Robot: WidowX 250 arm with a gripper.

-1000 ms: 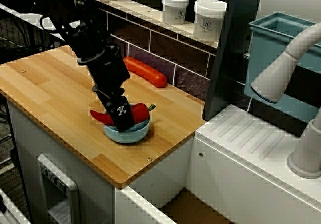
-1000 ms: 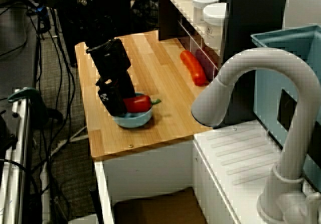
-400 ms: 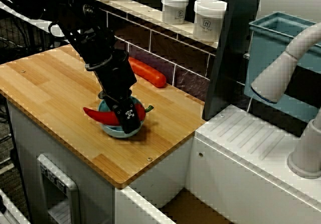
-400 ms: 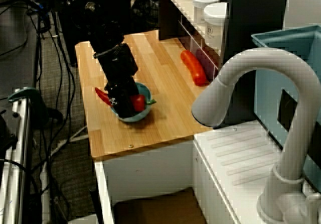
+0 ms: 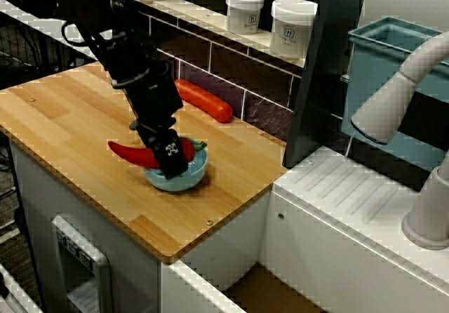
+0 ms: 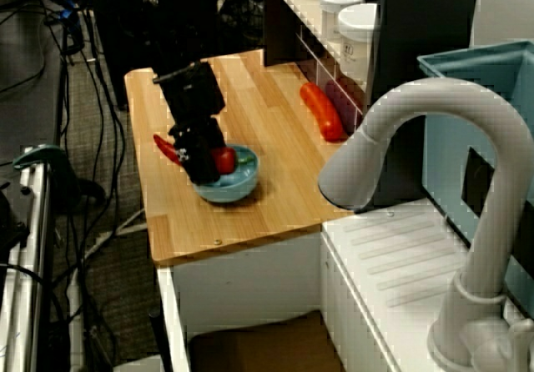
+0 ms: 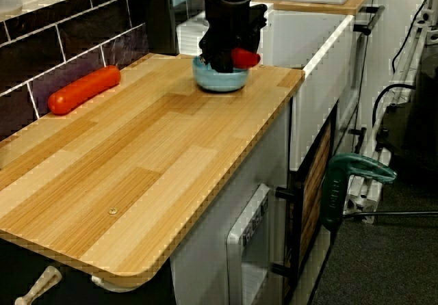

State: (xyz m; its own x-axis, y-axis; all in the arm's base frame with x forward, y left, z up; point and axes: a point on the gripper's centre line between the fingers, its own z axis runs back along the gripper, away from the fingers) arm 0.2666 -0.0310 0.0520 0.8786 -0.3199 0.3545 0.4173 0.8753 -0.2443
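**Held item.** The claw [image 5: 173, 160] is closed across the middle of a red chilli pepper [image 5: 132, 154]. In the view from above, the pointed end sticks out to one side past the rim of a blue bowl [image 5: 191, 179], and the green stem shows on the other. The pepper sits in or just above the bowl; I cannot tell which. The low view along the table agrees: claw [image 7: 224, 60], pepper [image 7: 246, 58], bowl [image 7: 220, 81].

**Handling, as judged.** The pepper is light, smooth-skinned and likely slippery. If a toy, it is stiff; if real, it gives slightly under pressure. Its taper makes the thick middle the sound place to grip; the tip would slide out. The bowl is small and light, and a sideways nudge could push or tip it.

**Surface.** The wooden table [image 5: 63, 120] is flat and level. The bowl stands close to the front edge.

**Room.** A long red-orange vegetable [image 5: 203, 100] lies well apart by the tiled wall. White jars [image 5: 293, 27] stand on the ledge above. A faucet [image 5: 393, 99] is off to the side.
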